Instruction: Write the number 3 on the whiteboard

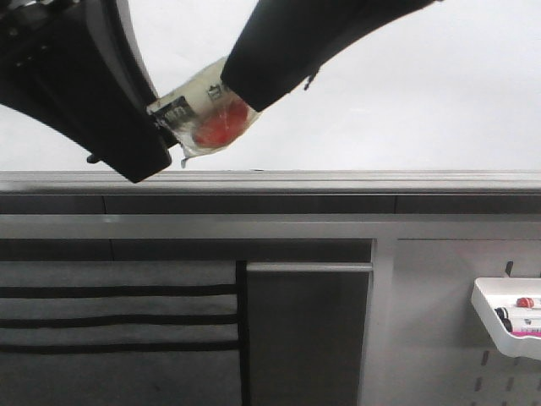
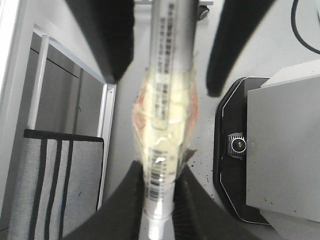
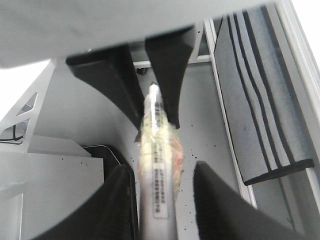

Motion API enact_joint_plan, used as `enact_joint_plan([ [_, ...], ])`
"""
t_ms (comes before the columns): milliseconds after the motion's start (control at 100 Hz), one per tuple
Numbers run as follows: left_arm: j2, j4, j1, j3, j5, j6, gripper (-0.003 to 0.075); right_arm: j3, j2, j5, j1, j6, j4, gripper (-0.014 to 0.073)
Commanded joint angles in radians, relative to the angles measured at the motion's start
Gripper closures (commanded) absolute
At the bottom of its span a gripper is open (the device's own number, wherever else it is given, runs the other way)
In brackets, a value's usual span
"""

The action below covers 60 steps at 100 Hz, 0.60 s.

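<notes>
Whiteboard (image 1: 406, 93): big glossy white board filling the far upper part of the front view, plain white with a grey metal rail (image 1: 338, 181) running along its lower edge. Looked pretty clean where it showed.

Number 3: couldn't spot any drawn digit on the part of the board in view, the arms covered a chunk of it on the left.

Marker (image 1: 207, 110): held up in front of the board, upper left of the front view. Grey barrel with barcode-type print, middle wrapped in cloudy yellowish tape with something red-orange under it. Wrist views showed the same thing (image 2: 167, 95) (image 3: 157, 165).

Left gripper (image 2: 159, 200): black fingers (image 2: 120, 205) pinched tight on one end of the marker, barrel squeezed right between them. In the front view it came in from the upper left (image 1: 156, 127).

Right gripper (image 3: 155, 200): fingers on either side of the marker's other end, barrel running between them. Whether they were actually clamping it, honestly couldn't tell. In the front view it came down from the upper right (image 1: 245, 85), meeting the taped part.

Pegboard panel (image 1: 448, 338): pale grey, lower right, below the rail.

White tray (image 1: 499, 326): hung on the pegboard at the far right edge, with a couple of spare markers (image 1: 520, 317) lying in it, one with a red cap.

Striped cloth (image 1: 118, 330): grey with black stripes, lower left under the rail.
</notes>
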Motion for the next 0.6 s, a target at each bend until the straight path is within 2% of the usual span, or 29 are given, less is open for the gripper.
enact_joint_plan([
  [0, -0.034, -0.023, -0.009, -0.031, -0.030, 0.001, 0.0738, -0.033, -0.022, -0.012, 0.002, -0.015, 0.040, 0.0431],
  [200, -0.034, -0.021, -0.009, -0.031, -0.030, 0.001, 0.0738, -0.033, -0.022, -0.008, 0.002, -0.015, 0.040, 0.0568],
  [390, -0.034, -0.021, -0.009, -0.031, -0.038, 0.001, 0.0723, -0.033, -0.022, 0.002, 0.002, -0.015, 0.040, 0.0617],
  [480, -0.034, -0.021, -0.009, -0.031, -0.038, 0.001, 0.0632, -0.033, -0.022, 0.010, 0.002, -0.015, 0.040, 0.0623],
  [590, -0.034, -0.021, -0.009, -0.031, -0.042, 0.001, 0.0413, -0.033, -0.022, 0.014, 0.002, -0.015, 0.040, 0.0623],
])
